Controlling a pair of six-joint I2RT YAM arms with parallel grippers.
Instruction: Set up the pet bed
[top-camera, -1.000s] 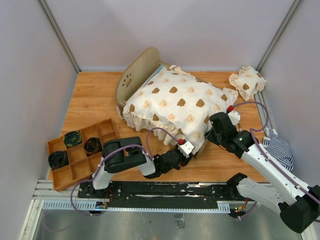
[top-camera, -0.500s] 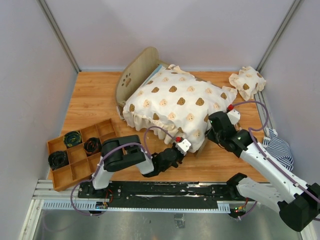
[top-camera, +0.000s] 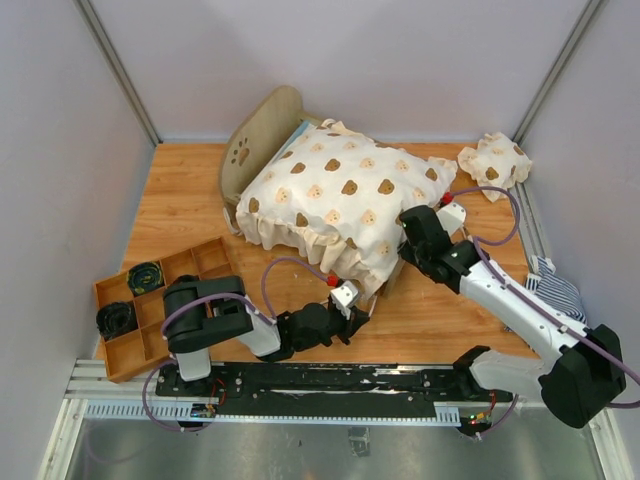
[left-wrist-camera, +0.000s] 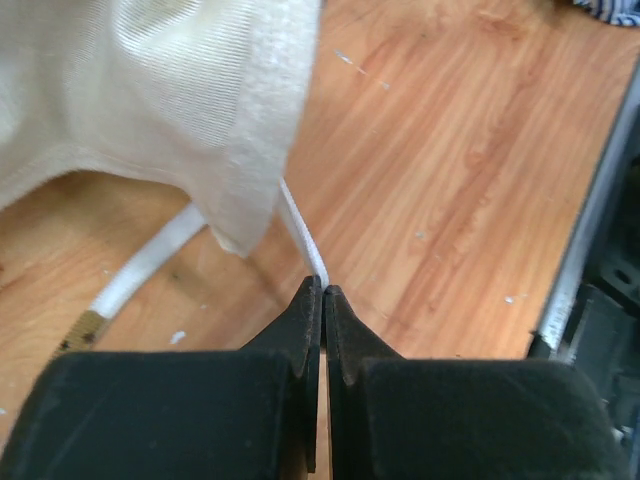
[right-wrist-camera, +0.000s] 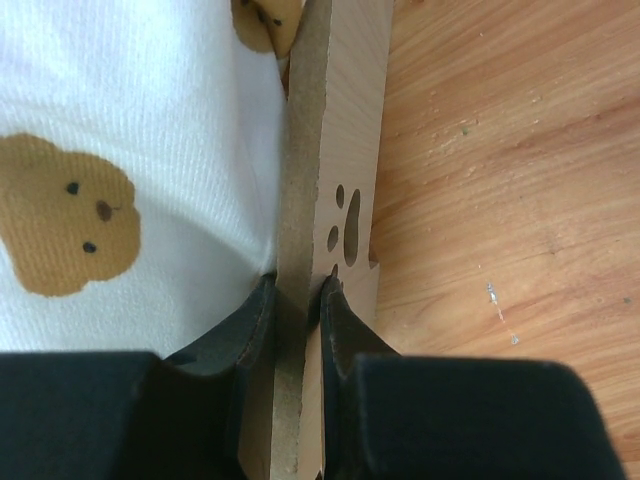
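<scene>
The pet bed stands in the middle of the table, its arched headboard (top-camera: 248, 152) at the far left. A cream bear-print cover (top-camera: 335, 200) drapes over most of it. My right gripper (top-camera: 404, 260) is shut on the plywood footboard (right-wrist-camera: 345, 150), one finger on each face beside the paw-print cutout; the cover (right-wrist-camera: 130, 150) lies against its left finger. My left gripper (top-camera: 355, 297) sits low at the cover's near edge. Its jaws (left-wrist-camera: 322, 285) are shut on a thin white band (left-wrist-camera: 298, 222) that runs from under the cover's hem (left-wrist-camera: 170, 90).
A wooden compartment tray (top-camera: 210, 255) with dark coiled items stands at the near left. A small bear-print pillow (top-camera: 495, 165) lies at the far right. A blue-and-white striped cloth (top-camera: 560, 290) hangs off the right table edge. Grey walls close in three sides.
My left gripper has shut on the white band and drawn back to the left. The bed and cover, held by my right gripper, have shifted left and away.
</scene>
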